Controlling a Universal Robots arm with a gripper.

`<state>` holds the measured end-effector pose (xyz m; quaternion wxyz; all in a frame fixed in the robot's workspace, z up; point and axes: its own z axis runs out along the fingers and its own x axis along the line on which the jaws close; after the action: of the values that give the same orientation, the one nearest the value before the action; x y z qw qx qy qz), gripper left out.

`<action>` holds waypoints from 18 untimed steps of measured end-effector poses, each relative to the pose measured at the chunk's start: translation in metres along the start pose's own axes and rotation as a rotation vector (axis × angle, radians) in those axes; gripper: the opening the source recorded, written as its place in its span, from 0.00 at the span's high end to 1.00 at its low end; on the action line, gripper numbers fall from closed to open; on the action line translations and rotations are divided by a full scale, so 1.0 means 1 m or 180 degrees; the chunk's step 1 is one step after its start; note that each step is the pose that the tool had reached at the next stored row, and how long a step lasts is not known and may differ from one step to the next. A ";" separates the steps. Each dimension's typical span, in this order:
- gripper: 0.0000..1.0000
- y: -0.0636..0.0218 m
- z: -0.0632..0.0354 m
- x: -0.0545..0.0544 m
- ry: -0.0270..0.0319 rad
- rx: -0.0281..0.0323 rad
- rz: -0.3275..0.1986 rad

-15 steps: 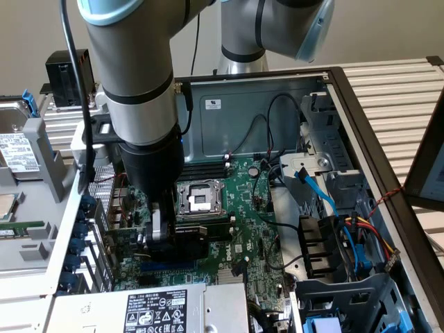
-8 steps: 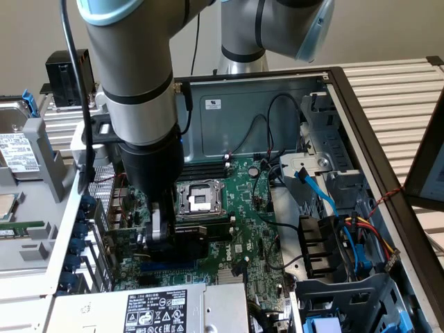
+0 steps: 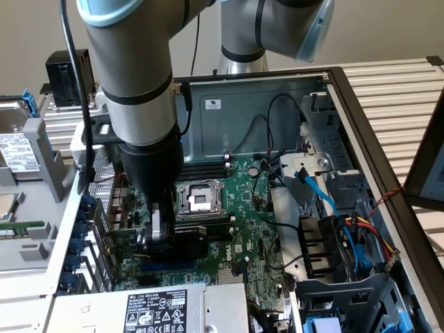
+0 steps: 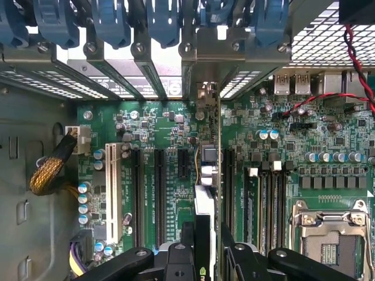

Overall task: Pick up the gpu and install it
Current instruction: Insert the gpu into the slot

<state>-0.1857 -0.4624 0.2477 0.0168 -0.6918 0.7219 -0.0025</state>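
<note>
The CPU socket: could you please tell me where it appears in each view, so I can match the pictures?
Exterior view: the CPU socket sits near the middle of the motherboard.
Wrist view: the CPU socket lies beyond the memory slots from the gpu.
Shared landmark: the row of blue latches.

A robotics lab: an opened computer case point(image 3: 236, 104) lies on a slatted metal table point(image 3: 388, 83) under a robot arm point(image 3: 132, 69).
</note>
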 end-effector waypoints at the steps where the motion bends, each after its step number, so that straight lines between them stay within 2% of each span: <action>1: 0.73 0.0001 0.0001 0.000 0.0000 0.0000 0.0000; 2: 0.73 0.0001 0.0002 0.000 0.0000 -0.0003 0.0000; 7: 0.73 0.0000 0.0002 0.000 0.0000 -0.0044 0.0000; 8: 0.73 0.0001 0.0002 0.000 0.0001 -0.0047 0.0000; 13: 0.73 0.0001 0.0001 0.000 0.0001 -0.0043 0.0001; 18: 0.73 0.0002 0.0001 0.000 0.0000 -0.0024 0.0001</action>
<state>-0.1859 -0.4624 0.2477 0.0142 -0.6917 0.7220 0.0002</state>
